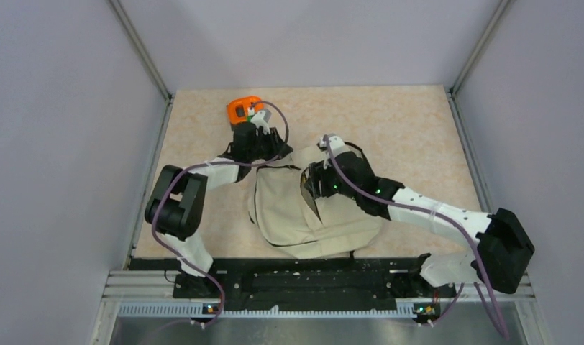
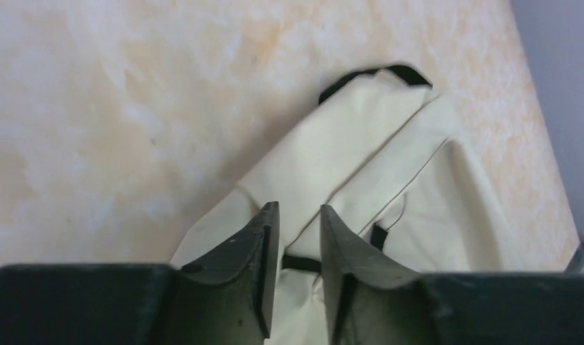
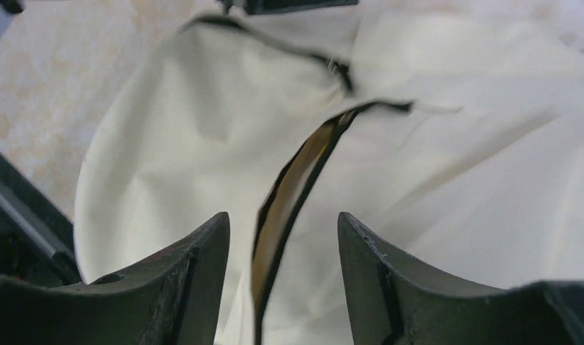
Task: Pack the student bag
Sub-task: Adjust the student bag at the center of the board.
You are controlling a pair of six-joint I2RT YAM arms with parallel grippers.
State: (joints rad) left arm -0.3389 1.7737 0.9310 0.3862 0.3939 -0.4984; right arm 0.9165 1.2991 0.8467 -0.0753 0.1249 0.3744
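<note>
The student bag [image 1: 303, 215] lies mid-way across the desk [image 1: 411, 129], zip slit [image 3: 303, 162] gaping. The right pincer [image 3: 282, 219] hovers over it, jaws wide, empty; the left pincer [image 2: 298, 208] is barely parted, gripping nothing. Opening stage, seemingly. Next, spread the mouth, then fetch the orange item [image 1: 244, 109].

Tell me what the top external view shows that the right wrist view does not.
Only the top view: a small orange object near the far edge, and the bag's whole outline. Both: the tan inside of the zipper slit, below the open right tool, and the beige student bag on the table.
</note>
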